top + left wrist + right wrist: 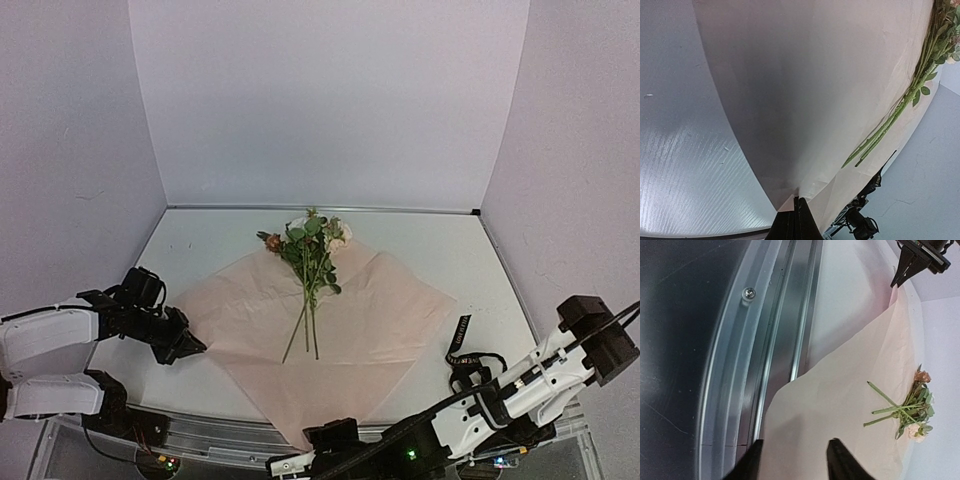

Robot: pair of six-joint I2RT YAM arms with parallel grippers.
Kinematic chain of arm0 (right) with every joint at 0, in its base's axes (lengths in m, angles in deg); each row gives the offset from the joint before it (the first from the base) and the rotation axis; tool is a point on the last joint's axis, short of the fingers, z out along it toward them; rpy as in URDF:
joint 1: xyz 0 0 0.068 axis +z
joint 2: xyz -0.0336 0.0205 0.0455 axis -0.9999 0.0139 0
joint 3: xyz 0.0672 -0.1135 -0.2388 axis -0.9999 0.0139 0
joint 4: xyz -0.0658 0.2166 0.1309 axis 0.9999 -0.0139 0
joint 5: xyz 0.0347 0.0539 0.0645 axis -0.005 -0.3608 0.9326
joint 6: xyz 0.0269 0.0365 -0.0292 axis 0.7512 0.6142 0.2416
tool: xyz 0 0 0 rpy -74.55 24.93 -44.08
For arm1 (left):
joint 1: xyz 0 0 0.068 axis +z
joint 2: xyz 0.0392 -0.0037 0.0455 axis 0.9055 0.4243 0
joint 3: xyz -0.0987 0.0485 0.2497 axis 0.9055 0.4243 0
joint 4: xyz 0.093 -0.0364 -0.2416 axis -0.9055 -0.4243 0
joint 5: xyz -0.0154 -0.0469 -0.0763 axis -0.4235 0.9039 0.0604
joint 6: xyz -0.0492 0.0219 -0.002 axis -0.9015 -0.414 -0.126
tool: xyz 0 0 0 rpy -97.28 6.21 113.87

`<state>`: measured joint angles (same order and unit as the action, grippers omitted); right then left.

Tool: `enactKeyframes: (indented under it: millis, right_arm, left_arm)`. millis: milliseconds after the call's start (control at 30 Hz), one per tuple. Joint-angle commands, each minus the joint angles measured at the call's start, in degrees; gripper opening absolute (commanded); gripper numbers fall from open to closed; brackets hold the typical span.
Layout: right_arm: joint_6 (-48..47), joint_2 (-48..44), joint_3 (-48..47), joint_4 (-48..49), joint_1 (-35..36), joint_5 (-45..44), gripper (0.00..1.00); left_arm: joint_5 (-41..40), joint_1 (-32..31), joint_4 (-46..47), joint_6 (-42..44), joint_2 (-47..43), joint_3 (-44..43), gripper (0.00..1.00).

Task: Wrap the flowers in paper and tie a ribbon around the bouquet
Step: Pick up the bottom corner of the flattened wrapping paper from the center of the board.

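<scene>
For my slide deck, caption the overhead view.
Left gripper pinches the spread light pink paper sheet under long-stemmed pale roses; right gripper at its near corner.

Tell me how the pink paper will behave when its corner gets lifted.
Probably floppy: the paper bows softly where the left tool pinches its corner. Likely light and thin, since it creases across the middle. The flowers lying loose on it may shift.

Corner of pink paper (815, 90) pinched in shut left claw (795, 206); flowers (932, 50) lie on paper at right, stems toward claw
</scene>
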<state>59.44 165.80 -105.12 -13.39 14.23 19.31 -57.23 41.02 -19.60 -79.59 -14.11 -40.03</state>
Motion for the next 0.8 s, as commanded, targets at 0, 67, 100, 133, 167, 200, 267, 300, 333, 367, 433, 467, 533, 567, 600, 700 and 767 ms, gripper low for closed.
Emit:
enactKeyframes:
  millis: [0, 67, 100, 133, 167, 200, 267, 300, 333, 367, 433, 467, 533, 567, 600, 700, 767]
  right_arm:
    - [-0.24, 0.03, -1.81, 1.03, 0.02, -2.46, 0.16]
    - [-0.36, -0.66, -2.25, 0.06, 0.05, -2.19, 0.00]
    - [-0.47, -0.99, -2.53, -0.55, 0.04, -2.08, 0.00]
    - [-0.55, -1.44, -2.73, -1.03, -0.17, -1.77, 0.00]
    - [-0.54, -2.01, -2.95, -1.73, -0.53, -1.26, 0.00]
    - [-0.32, -2.79, -3.34, -3.00, -1.11, -0.44, 0.00]
    - [0.99, -5.06, -4.41, -7.17, -3.23, 3.32, 0.00]
    - [1.93, -6.02, -5.25, -9.55, -5.08, 5.98, 0.00]
    - [2.54, -6.87, -6.01, -11.94, -6.80, 8.43, 0.00]
    - [2.61, -7.42, -6.82, -13.94, -8.64, 9.64, 0.00]
    - [1.75, -7.49, -9.23, -16.90, -11.53, 11.29, 0.00]
    - [1.27, -7.14, -10.53, -18.27, -13.21, 12.05, 0.00]
    - [0.40, -5.78, -13.78, -20.62, -16.60, 13.80, 0.00]
    - [-0.07, -5.02, -15.29, -21.19, -18.23, 14.65, 0.00]
    - [-0.50, -4.09, -16.39, -21.48, -19.92, 15.15, 0.00]
    - [-1.68, -0.74, -21.02, -22.39, -25.44, 16.49, 0.00]
    - [-2.14, 2.01, -24.70, -22.64, -28.70, 17.89, 0.00]
  left_arm:
    - [0.27, 0.64, -2.11, 2.01, -0.76, -2.25, 0.00]
    - [-0.07, 0.63, -2.25, 2.19, -0.95, -2.11, 0.00]
    - [-0.31, 0.67, -2.27, 2.36, -1.06, -2.08, 0.00]
    - [-0.70, 0.69, -2.54, 2.65, -1.16, -2.19, 0.01]
    - [-1.17, 0.70, -2.89, 2.97, -1.29, -2.36, 0.03]
    - [-1.73, 0.73, -3.20, 3.32, -1.47, -2.54, 0.07]
    - [-2.91, 0.72, -3.94, 4.11, -2.07, -3.13, 0.21]
    - [-3.68, 0.71, -4.40, 4.64, -2.47, -3.70, 0.29]
    - [-4.45, 0.72, -4.93, 5.23, -2.91, -4.32, 0.37]
    - [-5.44, 0.74, -5.56, 6.02, -3.24, -5.18, 0.44]
    - [-7.39, 0.70, -7.02, 7.76, -3.48, -7.16, 0.52]
    - [-8.31, 0.69, -7.78, 8.64, -3.36, -8.36, 0.55]
    - [-9.60, 0.71, -8.69, 10.25, -2.89, -10.30, 0.58]
    - [-10.15, 0.70, -8.80, 10.87, -2.71, -11.28, 0.58]
    - [-10.69, 0.69, -9.00, 11.39, -2.49, -12.12, 0.58]
    - [-12.39, 0.72, -9.95, 13.56, -1.60, -14.67, 0.57]
    - [-12.95, 0.68, -9.94, 14.71, -1.21, -16.10, 0.55]
